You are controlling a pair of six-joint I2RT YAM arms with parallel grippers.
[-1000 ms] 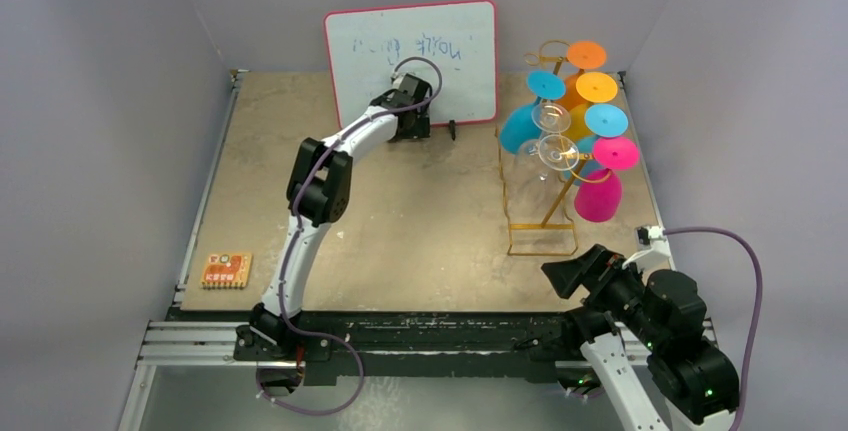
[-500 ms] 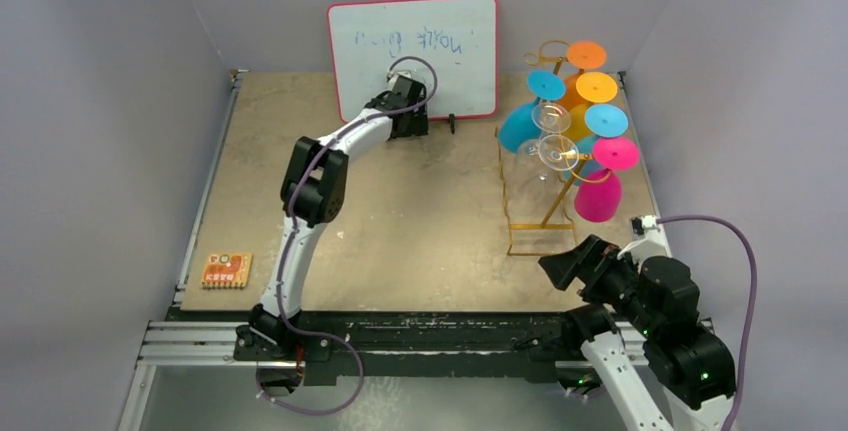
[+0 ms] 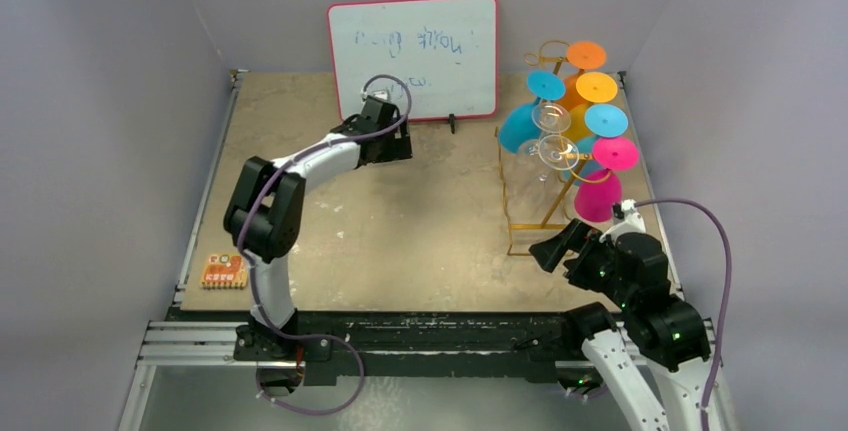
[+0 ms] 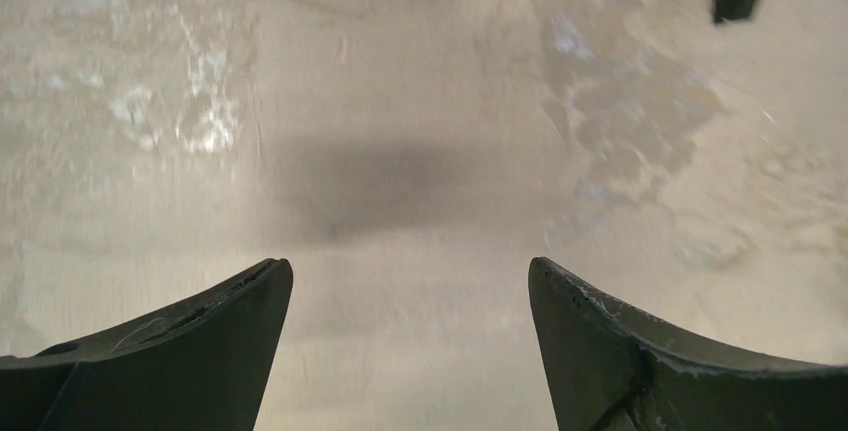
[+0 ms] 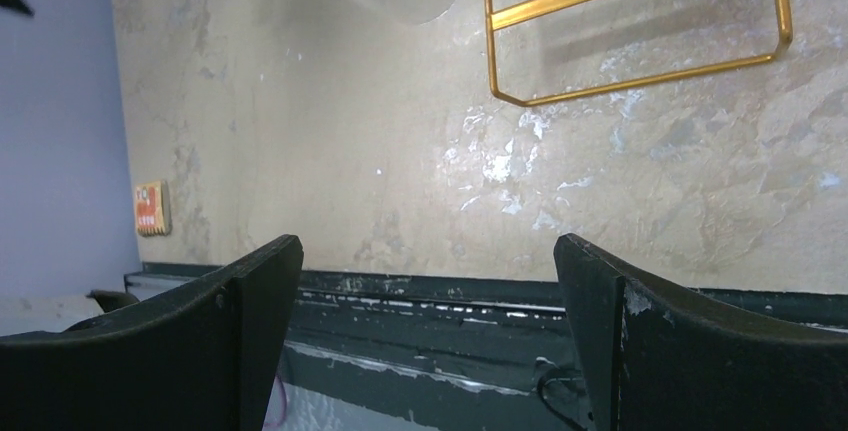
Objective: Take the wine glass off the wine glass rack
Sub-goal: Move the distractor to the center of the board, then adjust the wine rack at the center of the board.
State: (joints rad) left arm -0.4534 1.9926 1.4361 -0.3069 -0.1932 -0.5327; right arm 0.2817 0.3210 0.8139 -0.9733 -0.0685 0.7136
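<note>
**Ana:** Where is the glass hanging right now?

**Ben:** At the right of the overhead frame. The wine glass rack (image 3: 542, 224) is standing on the worktop (image 3: 420, 221) there, and it is carrying several glasses foot-up, because its hooks are catching them under the foot. A clear wine glass (image 3: 558, 152) is hanging on the side facing the middle. The pink glass (image 3: 598, 198) is hanging just beside it, lower down. I am taking the clear one as the target, though I cannot tell for sure.

**Ana:** And what are the pincers doing?

**Ben:** The right pincer (image 3: 552, 248) is hovering at lower right, near the rack's base. Its jaws are standing wide and gripping nothing. I am guessing it is opening that far so a bowl can fit between them. The left pincer (image 3: 398, 146) is hanging over bare worktop at upper centre, below the whiteboard (image 3: 415, 56). It is also spread wide and empty, and it is well apart from the rack, probably still on its way there.

**Ana:** What is the next move asking for?

**Ben:** I am thinking of a rise toward the bowl, then a slide along the hook. The neighbouring glasses are crowding it, so knocking one is the risk.
</note>
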